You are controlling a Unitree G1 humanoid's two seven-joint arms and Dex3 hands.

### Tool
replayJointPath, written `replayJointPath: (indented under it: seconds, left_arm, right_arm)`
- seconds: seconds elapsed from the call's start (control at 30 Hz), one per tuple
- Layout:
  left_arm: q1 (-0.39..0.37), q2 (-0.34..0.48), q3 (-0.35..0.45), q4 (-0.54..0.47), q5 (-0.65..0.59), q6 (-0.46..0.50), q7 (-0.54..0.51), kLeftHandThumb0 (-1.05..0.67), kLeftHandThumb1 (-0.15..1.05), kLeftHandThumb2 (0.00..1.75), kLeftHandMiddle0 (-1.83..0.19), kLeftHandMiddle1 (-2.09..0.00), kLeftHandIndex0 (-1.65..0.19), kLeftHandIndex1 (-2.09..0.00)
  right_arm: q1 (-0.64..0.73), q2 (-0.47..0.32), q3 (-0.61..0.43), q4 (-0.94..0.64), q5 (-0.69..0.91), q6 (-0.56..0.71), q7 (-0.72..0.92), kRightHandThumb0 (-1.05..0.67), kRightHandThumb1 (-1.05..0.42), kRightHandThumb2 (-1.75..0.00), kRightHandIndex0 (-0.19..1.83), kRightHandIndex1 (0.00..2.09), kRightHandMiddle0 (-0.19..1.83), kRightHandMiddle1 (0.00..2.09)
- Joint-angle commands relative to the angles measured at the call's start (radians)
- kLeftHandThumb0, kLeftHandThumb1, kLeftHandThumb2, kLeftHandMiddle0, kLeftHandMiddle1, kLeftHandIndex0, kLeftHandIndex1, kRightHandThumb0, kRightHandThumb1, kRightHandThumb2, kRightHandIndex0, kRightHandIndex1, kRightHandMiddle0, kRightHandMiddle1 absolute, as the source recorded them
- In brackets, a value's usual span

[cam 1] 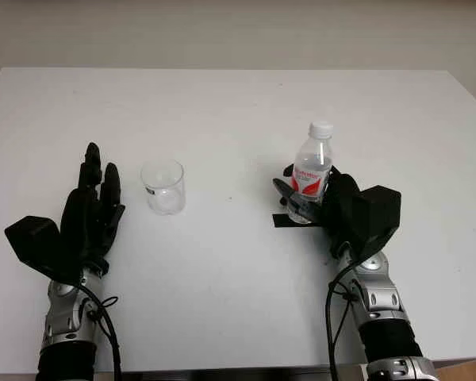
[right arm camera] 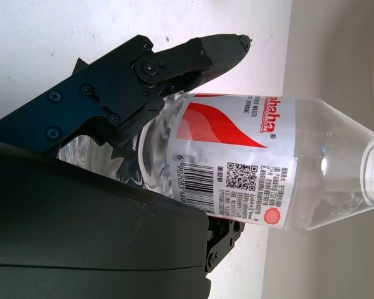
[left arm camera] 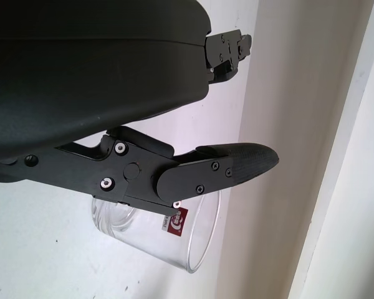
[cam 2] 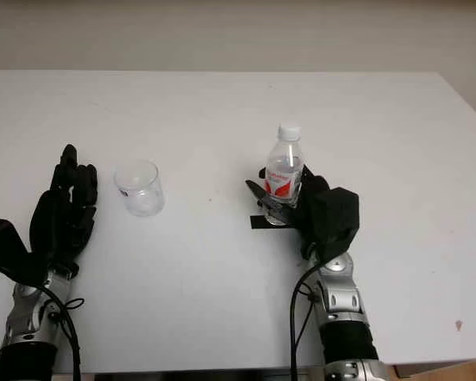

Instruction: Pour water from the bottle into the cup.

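Clear, glossy plastic for the bottle (cam 1: 311,168), with a smooth white cap (cam 1: 321,128) and a shiny printed label (right arm camera: 237,159) in red and white. Clear, smooth and glossy for the cup (cam 1: 163,186) too, glass or plastic unclear. Matt white and smooth for the table (cam 1: 238,103). Matt black plastic shells on the left hand (cam 1: 87,218) and right hand (cam 1: 333,208), bare silvery metal at both wrists

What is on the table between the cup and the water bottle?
Nothing. In the left eye view, only bare white table lies between the clear plastic cup and the water bottle, which the right hand grips.
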Motion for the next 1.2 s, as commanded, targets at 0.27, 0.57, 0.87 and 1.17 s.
replayJointPath:
  seconds: [0.27,0.57,0.87,1.17]
  left_arm:
    - [0.020,0.003,0.007,0.002,-0.005,0.013,-0.004,-0.62,1.05,0.53,0.14,-0.05,0.17,-0.05]
    - [0.011,0.003,0.016,0.012,-0.008,0.011,0.003,-0.62,1.05,0.52,0.13,-0.06,0.16,-0.06]
    - [0.006,0.015,0.016,0.014,0.000,0.013,0.004,-0.62,1.05,0.53,0.12,-0.06,0.15,-0.06]
    - [0.006,0.019,0.017,0.016,-0.008,0.012,-0.014,-0.61,1.05,0.53,0.14,-0.05,0.17,-0.05]
  right_arm:
    - [-0.015,-0.007,-0.002,0.002,0.034,0.026,0.074,-0.51,-1.04,-0.16,0.78,2.09,0.47,2.09]
    - [-0.007,-0.073,0.052,-0.026,-0.013,0.053,0.171,-0.77,-0.90,-0.05,-0.14,0.25,-0.09,0.26]
    - [0.009,-0.072,0.056,-0.036,-0.010,0.054,0.168,-0.80,-0.87,-0.05,-0.17,0.11,-0.12,0.13]
    - [0.028,-0.076,0.043,-0.060,0.005,0.048,0.168,-0.80,-0.88,-0.05,-0.19,0.01,-0.18,0.06]
